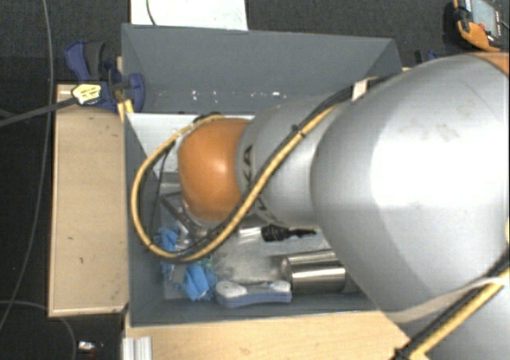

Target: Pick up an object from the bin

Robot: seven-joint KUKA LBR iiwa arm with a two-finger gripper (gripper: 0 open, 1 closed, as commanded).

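My gripper [186, 226] reaches down under the arm's orange cover at the bin's left side, and little of it shows. Directly below it lies a crumpled blue cloth-like thing [188, 277] against the bin's front left corner. Just right of that, a flat white and blue object [252, 293] rests along the front wall. Whether the gripper touches the blue thing is hidden from me.
A shiny metal cylinder [315, 271] lies on its side at the front middle, with a small black plug-like piece [284, 232] behind it. Clear plastic [249, 268] lies between them. The arm covers the bin's right half, and a yellow cable loops around the left.
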